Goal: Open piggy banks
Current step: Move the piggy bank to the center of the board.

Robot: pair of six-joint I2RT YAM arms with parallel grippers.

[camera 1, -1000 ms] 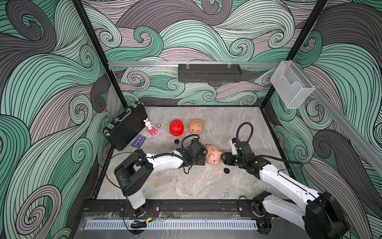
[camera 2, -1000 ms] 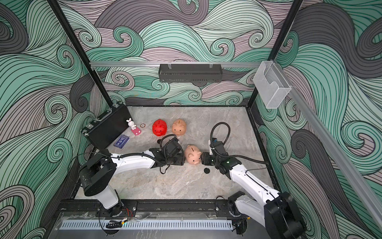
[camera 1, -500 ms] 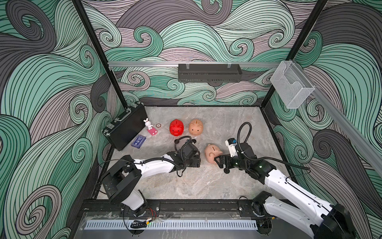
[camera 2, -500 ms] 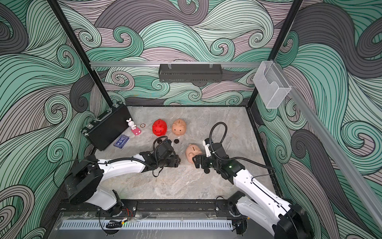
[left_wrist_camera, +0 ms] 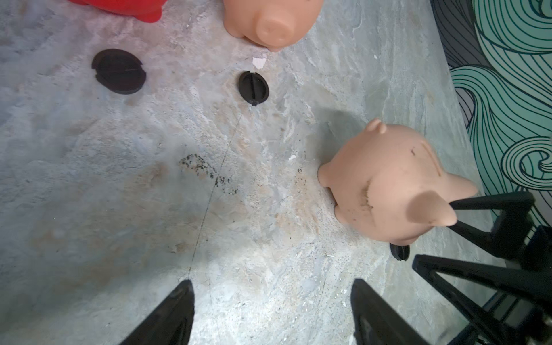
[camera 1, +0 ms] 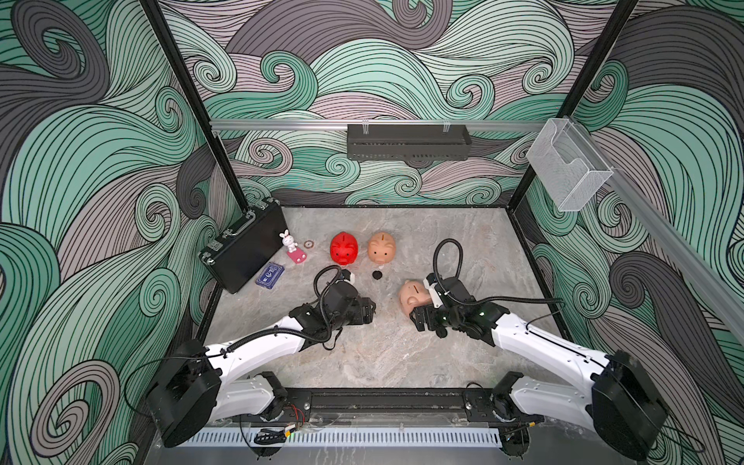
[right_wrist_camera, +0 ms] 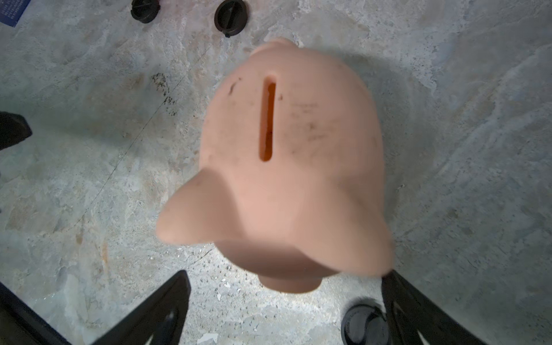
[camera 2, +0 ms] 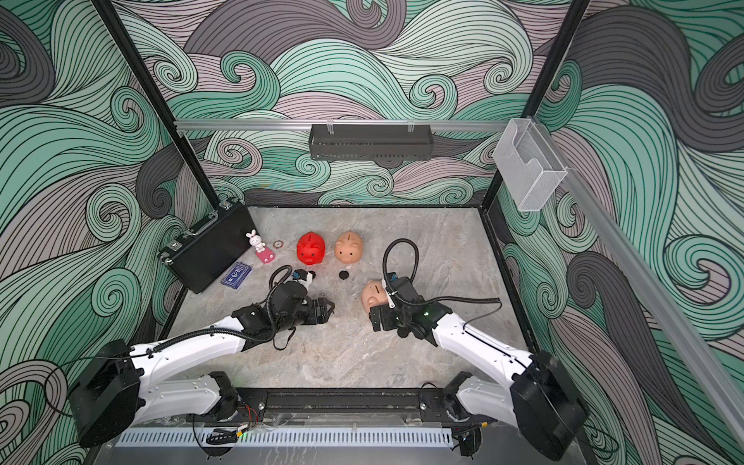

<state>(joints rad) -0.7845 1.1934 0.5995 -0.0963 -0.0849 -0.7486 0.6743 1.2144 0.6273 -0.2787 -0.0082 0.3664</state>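
Both end effectors are released; the wrist views show a black plug (right_wrist_camera: 363,325) beside the near peach pig (right_wrist_camera: 286,167).

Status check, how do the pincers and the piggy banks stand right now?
Both pincers, left and right, open, empty. Near pink pig standing free. Three black plugs loose on table. Nothing blocking.

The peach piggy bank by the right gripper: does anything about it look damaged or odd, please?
Yes: the piggy bank has dark scuff marks beside its coin slot, and a black plug lies loose on the table near its snout.
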